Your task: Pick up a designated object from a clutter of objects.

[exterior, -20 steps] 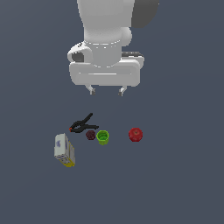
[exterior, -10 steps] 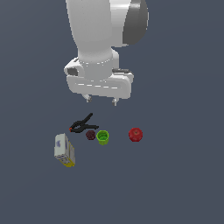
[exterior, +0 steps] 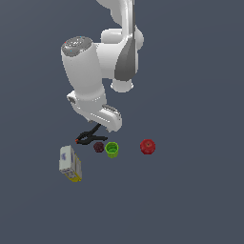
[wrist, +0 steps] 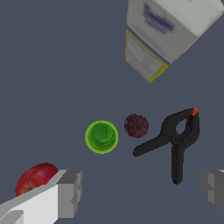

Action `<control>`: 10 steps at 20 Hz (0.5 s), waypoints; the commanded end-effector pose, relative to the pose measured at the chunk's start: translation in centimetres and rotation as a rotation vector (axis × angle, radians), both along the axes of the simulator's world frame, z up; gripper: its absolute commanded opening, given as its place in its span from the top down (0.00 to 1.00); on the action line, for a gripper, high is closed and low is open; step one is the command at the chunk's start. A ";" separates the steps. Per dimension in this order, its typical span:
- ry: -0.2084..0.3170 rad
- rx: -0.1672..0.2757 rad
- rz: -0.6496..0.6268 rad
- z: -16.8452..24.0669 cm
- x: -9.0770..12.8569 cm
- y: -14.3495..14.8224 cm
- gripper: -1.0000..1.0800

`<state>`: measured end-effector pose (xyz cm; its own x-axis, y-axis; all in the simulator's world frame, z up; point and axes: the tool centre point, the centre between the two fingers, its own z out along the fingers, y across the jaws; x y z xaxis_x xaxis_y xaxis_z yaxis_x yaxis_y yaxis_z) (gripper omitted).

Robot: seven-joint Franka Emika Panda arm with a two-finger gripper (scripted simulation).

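— Where is the clamp [wrist: 175, 140]?
— On the floor beneath me, handles splayed, its red tips toward the box [wrist: 164, 33]. The dark ball [wrist: 136, 125] lies just beside it, then the green cup [wrist: 101, 137], with the apple [wrist: 35, 178] farther off.
— And your gripper [wrist: 142, 190]?
— My fingers [wrist: 70, 192] are spread wide, holding nothing, above the clamp.

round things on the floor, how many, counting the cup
3, in a row: the small maroon ball beside the black clamp, the green cup next to the ball, and the red apple apart at the exterior view's right. None seems hidden.
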<state>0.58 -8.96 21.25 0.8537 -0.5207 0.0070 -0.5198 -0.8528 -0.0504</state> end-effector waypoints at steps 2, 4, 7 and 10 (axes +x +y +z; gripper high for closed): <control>0.011 0.001 -0.150 -3.9 -1.1 -2.3 0.04; 0.018 -0.001 -0.233 -6.0 -2.0 -3.5 0.04; 0.026 -0.006 -0.341 -8.7 -3.2 -5.2 0.04; 0.032 -0.012 -0.430 -10.8 -4.5 -6.5 0.04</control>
<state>-3.27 -14.78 11.52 0.5969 -0.8022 -0.0099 -0.8022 -0.5966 -0.0238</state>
